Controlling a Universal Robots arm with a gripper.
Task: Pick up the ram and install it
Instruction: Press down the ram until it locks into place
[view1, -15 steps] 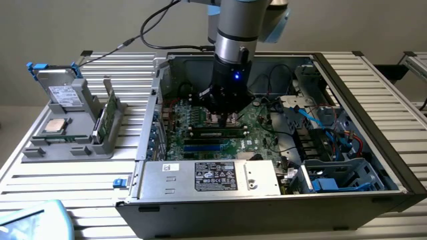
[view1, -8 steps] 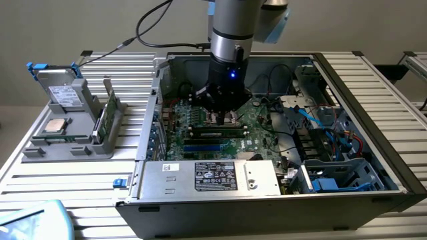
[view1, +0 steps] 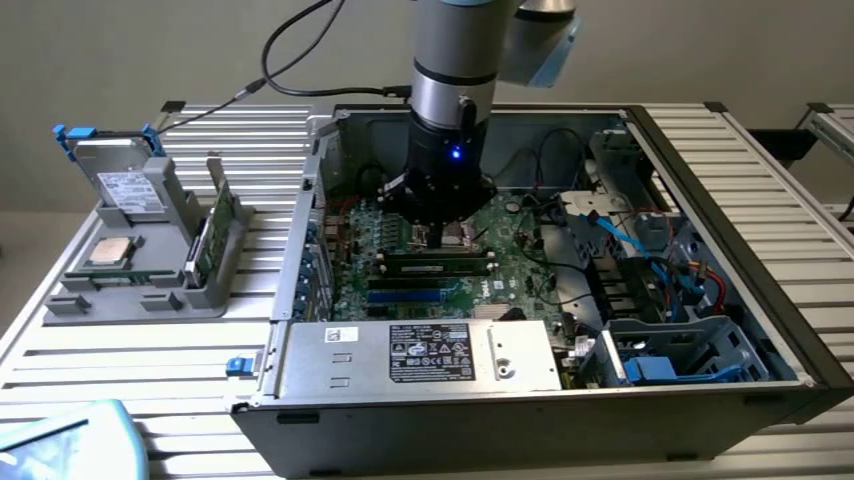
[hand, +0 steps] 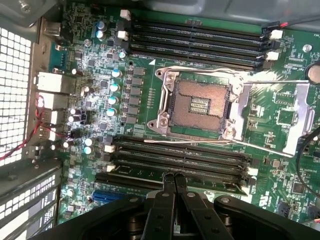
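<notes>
1. Closest in the exterior view is a silver metal box (view1: 334, 358) with a black and white label (view1: 431, 353). It sits along the front edge of the open computer case (view1: 747, 180).
2. Just behind the box is the green main board (view1: 527, 275). A short blue slot (view1: 407, 296) lies on it.
3. Next comes the ram (view1: 430, 266). It is a long thin stick with black chips, and it lies along one of the long black slots (hand: 180, 150) in the middle of the board.
4. The gripper (view1: 447, 237) (hand: 174, 176) is right over the ram, pointing straight down. Its two black fingers (hand: 163, 202) are pressed tight together with nothing between them. The tips are at the ram's top edge, but I cannot tell if they touch it.
5. Just past the fingertips in the wrist view is the square chip socket (hand: 197, 106) with its shiny metal frame. It is open, and the small gold squares inside show.
6. Four more long black slots (hand: 195, 42) lie on the far side of the socket.
7. On the exterior view's left, outside the case, a grey rack (view1: 134, 285) stands on the table (view1: 134, 355). It holds tall green boards (view1: 214, 235) standing up, a flat square chip (view1: 110, 252) and a silver drive (view1: 130, 188).
8. The grey arm (view1: 451, 60) goes up from the gripper, and a black cable (view1: 287, 45) loops behind it.
</notes>
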